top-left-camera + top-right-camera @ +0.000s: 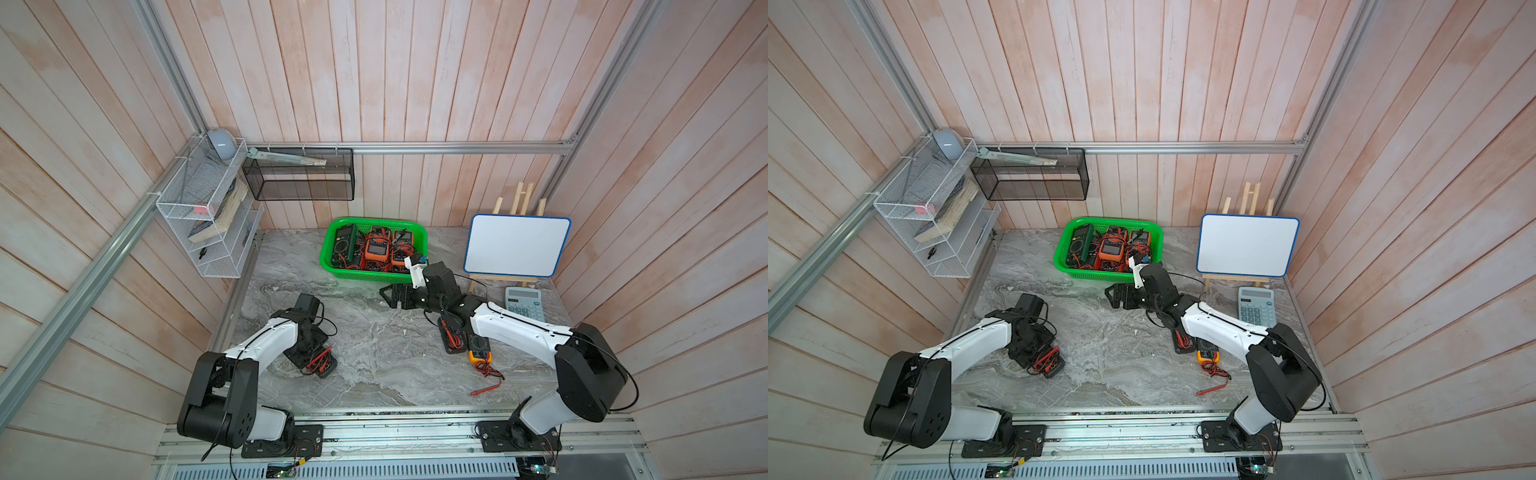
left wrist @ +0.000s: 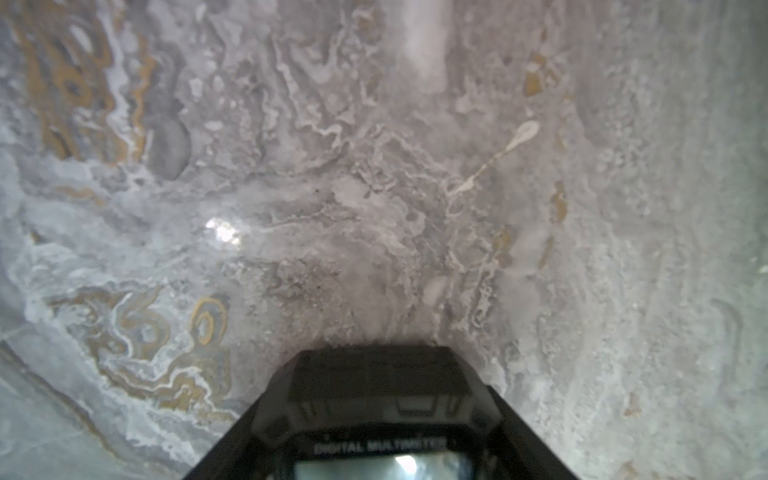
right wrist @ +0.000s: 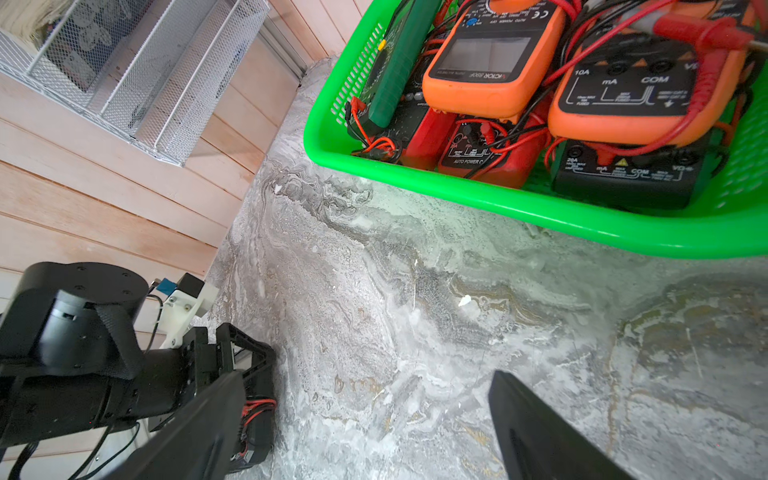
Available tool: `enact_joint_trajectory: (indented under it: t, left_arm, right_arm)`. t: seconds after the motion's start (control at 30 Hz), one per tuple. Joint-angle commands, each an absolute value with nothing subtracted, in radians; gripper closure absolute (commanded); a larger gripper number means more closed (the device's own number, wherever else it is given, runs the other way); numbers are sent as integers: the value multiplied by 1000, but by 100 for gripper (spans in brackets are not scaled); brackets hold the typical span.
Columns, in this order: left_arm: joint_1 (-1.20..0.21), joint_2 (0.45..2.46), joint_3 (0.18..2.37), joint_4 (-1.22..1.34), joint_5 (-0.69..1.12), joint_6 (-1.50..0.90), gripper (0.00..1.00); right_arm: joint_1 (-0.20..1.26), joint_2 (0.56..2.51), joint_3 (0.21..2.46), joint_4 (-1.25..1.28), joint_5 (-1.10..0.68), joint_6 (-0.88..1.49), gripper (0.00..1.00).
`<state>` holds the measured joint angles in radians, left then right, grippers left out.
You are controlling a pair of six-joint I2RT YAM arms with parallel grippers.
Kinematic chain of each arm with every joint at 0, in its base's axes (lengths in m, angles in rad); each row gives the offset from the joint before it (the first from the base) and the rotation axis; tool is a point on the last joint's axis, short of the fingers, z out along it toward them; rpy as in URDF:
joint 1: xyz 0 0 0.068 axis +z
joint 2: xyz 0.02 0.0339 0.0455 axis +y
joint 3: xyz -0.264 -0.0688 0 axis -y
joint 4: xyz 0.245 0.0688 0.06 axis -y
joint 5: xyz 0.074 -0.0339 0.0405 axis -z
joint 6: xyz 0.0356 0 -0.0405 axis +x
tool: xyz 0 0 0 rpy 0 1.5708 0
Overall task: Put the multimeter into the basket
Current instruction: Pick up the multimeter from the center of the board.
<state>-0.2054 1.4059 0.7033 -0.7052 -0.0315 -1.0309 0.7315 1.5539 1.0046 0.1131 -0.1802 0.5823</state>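
Left tool (image 1: 309,350) is pressed together on the black multimeter (image 2: 376,386). The left wrist view shows dark fingers (image 2: 224,453) flanking the casing at its display end, with the label readable. The grip goes across the narrow width, probably because that is the only span the jaws can take. The meter lies low at the left of the worktop (image 1: 374,365), well apart from the basket (image 1: 327,249); I cannot tell if it is lifted off the surface yet. Red leads (image 1: 318,360) are bunched on the meter, so they should travel with it but could snag. Right tool (image 3: 368,376) is spread with nothing between its jaws, hovering over bare worktop just beside the basket's near rim. It reads as waiting, though it sits on the direct route in, so the left arm may need to swing round it. The basket sits at the back against the wall, already crowded with orange, green, red and black meters and tangled wires, so the new one likely goes on top. A yellow meter (image 1: 480,352) and a dark meter (image 1: 451,338) lie under the right arm, with a red probe (image 1: 486,389) trailing nearby. Step in hand is judged as grasp made, with lift and carry next.
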Motion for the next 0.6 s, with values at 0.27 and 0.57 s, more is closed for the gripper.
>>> enact_joint_trajectory:
  t: [0.27,0.57]
  left_arm:
    - [-202,1326,725,-682,1,-976,100]
    - [-215,1298,904,-684,-18,-842,100]
  right_arm:
    - [718,1544,1022,114,-170,593,2]
    - [638,1536,1032,188,-279,665,2]
